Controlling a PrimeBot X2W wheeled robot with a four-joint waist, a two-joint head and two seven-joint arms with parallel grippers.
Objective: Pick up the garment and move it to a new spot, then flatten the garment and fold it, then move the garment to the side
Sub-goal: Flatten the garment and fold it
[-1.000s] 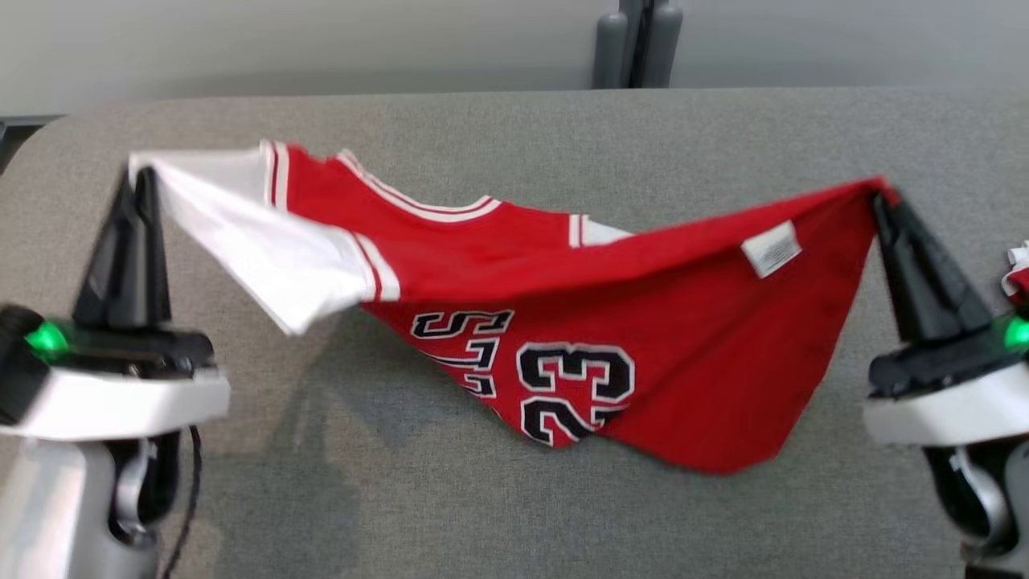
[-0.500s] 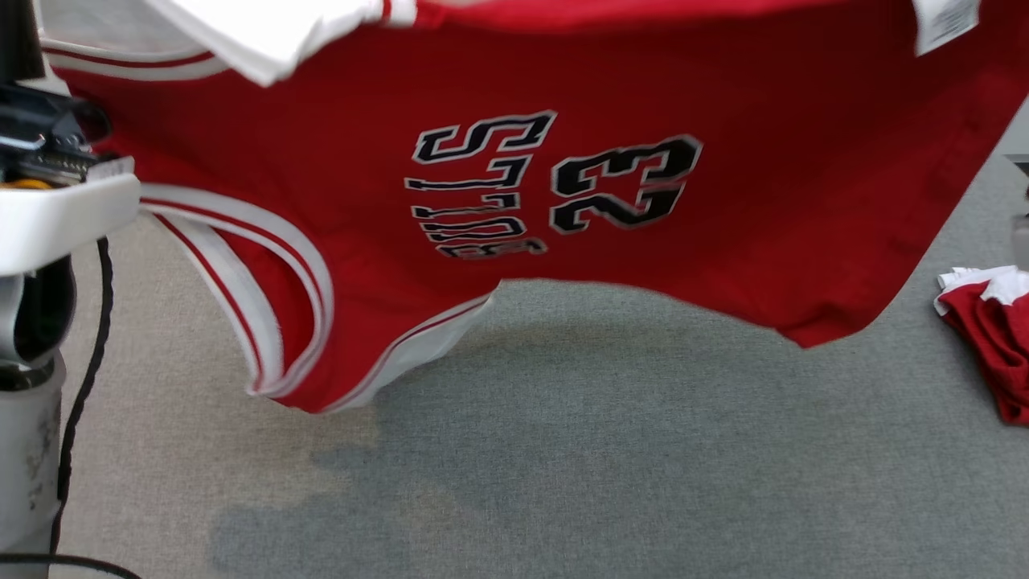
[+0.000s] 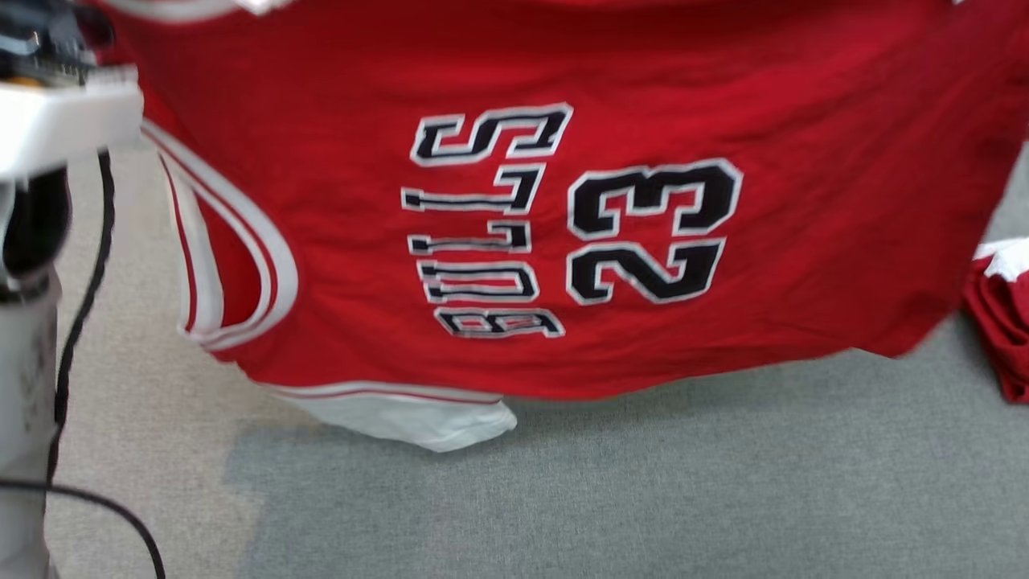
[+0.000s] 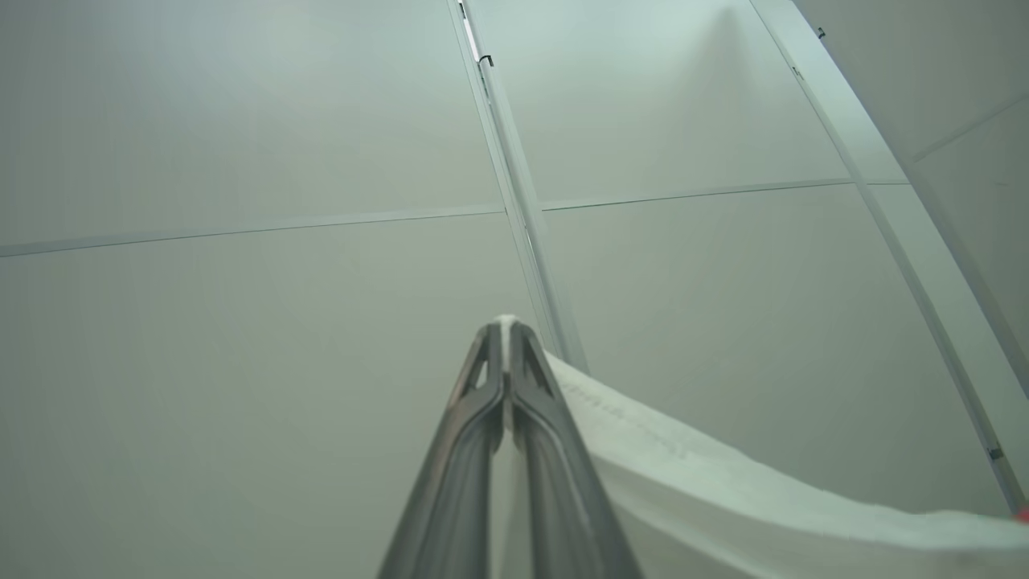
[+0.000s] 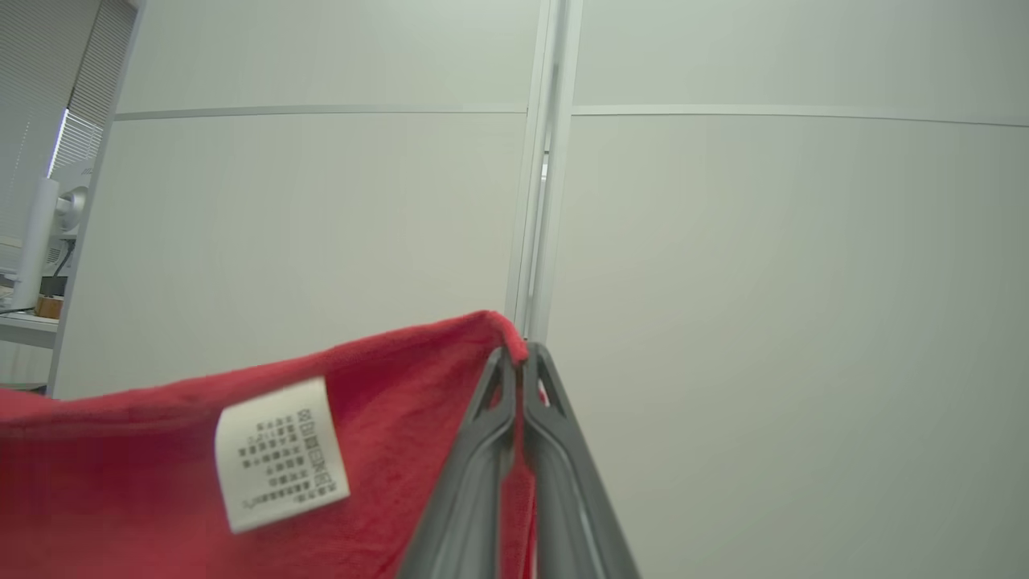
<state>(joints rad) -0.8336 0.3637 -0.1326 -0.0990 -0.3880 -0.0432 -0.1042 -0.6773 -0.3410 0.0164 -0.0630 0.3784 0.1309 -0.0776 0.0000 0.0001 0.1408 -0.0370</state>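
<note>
Jersey point(image 3: 804, 121): red, "BULLS 23", hanging spread over grey table point(image 3: 643, 498).
Left gripper point(image 4: 505, 330): clamped on white corner.
Right gripper point(image 5: 521, 354): clamped on red corner.

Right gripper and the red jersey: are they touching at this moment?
Touching. The right wrist view shows the right gripper shut, with a red corner of the jersey pinched between its fingertips.

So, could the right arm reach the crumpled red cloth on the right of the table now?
Probably not yet: the right gripper is shut on a corner of the raised jersey and would have to let go first; the cloth itself lies uncovered.
</note>
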